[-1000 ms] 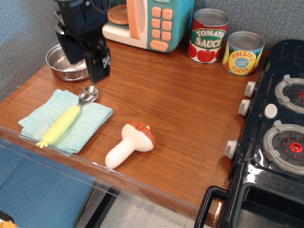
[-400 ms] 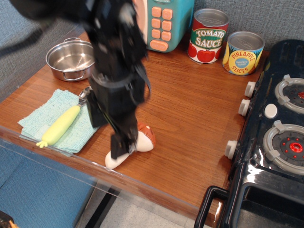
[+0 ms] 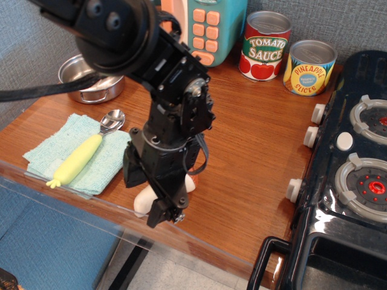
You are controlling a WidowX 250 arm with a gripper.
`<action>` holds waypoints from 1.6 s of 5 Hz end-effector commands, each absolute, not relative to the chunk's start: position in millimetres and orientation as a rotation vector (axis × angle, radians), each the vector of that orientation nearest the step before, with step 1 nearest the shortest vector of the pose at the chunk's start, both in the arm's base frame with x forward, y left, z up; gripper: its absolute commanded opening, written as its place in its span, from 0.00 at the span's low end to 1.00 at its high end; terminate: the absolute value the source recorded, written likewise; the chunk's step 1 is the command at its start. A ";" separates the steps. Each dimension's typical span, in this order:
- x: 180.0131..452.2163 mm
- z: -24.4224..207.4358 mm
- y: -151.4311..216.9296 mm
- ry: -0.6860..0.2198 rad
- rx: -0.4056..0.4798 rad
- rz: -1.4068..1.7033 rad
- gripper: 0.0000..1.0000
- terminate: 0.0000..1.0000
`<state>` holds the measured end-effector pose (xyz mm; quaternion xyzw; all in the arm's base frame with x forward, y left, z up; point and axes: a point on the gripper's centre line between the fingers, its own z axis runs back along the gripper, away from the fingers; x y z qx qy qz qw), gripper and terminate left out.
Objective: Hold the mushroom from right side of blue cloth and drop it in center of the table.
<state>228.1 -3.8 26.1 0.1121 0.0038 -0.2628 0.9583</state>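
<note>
The mushroom (image 3: 143, 203) lies on the table (image 3: 248, 139) near the front edge, just right of the blue cloth (image 3: 53, 150). Only the cream stem end and a sliver beside the arm show; the cap is hidden under the arm. My gripper (image 3: 148, 194) is lowered over the mushroom. Its black fingers (image 3: 164, 211) stand apart on either side of the stem, open around it. A yellow-handled spoon (image 3: 78, 158) lies on the cloth.
A steel pot (image 3: 91, 84) sits at the back left, partly behind the arm. A toy microwave (image 3: 208, 30), a tomato sauce can (image 3: 266, 47) and a pineapple can (image 3: 309, 67) stand along the back. The black toy stove (image 3: 354, 175) fills the right side.
The arm has come down from the back left to the front edge. The gripper now sits lower over the mushroom, its fingers straddling the stem. The mushroom has not moved.
</note>
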 end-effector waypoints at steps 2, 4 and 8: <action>239.4 11.0 11.0 0.023 0.221 -0.425 1.00 0.00; 239.6 6.1 14.4 0.059 0.229 -0.426 0.00 0.00; 275.9 115.0 45.9 -0.042 0.039 -0.330 0.00 0.00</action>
